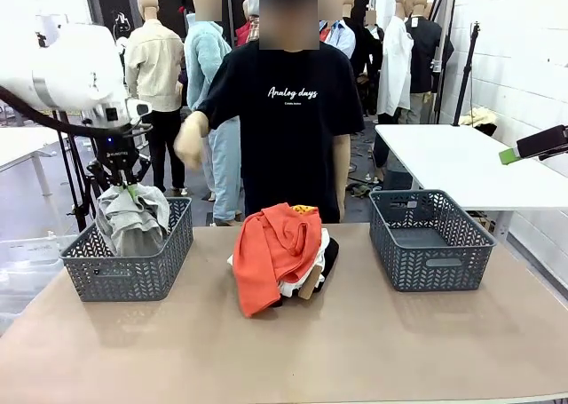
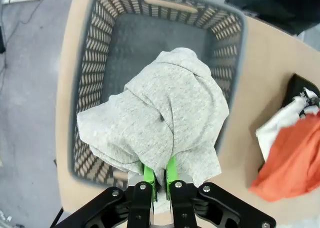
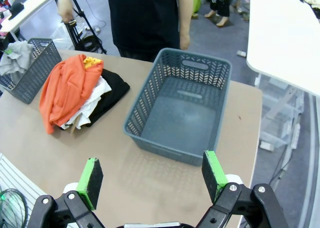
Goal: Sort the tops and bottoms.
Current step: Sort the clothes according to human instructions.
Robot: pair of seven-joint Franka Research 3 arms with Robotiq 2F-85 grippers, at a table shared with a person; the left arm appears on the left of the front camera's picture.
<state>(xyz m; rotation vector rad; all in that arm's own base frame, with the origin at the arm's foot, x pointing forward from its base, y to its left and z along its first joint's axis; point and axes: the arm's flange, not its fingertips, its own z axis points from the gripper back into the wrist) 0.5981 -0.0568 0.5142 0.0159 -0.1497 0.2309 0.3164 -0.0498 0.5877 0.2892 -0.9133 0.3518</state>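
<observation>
Left gripper [image 1: 127, 184] [image 2: 160, 180] sits at centre left of the front view, green pads pinched narrow on a heathered light-grey soft cloth garment [image 1: 133, 222] [image 2: 165, 112]. The cloth hangs bunched and creased from the pads into the grey plastic lattice basket [image 1: 133, 275] [image 2: 95, 52] at the left of the tan table [image 1: 355, 351]. Its lower folds are inside the basket (can't tell if they touch the floor). The rest of the clothes are piled mid-table, between the two baskets. An orange-red soft cloth top [image 1: 266, 249] [image 3: 65, 87] lies crumpled on top of the pile, draped toward the near edge, with a small yellow print [image 1: 304, 209] showing at its far end. Under it is a white cloth top [image 1: 318, 247] [image 3: 92, 100], only its edges peeking out, print not readable. A plain black cloth bottoms garment [image 1: 330, 255] [image 3: 112, 90] lies at the base, sticking out on the pile's right side. The second grey lattice basket [image 1: 426, 266] [image 3: 150, 105] stands at centre right, nothing in it. Right gripper [image 3: 152, 173] hovers high above the table's right end, fingers spread wide, gripping nothing. A person in a black T-shirt [image 1: 288, 111] stands at the far edge, one hand [image 1: 189, 142] raised at upper left of centre.
</observation>
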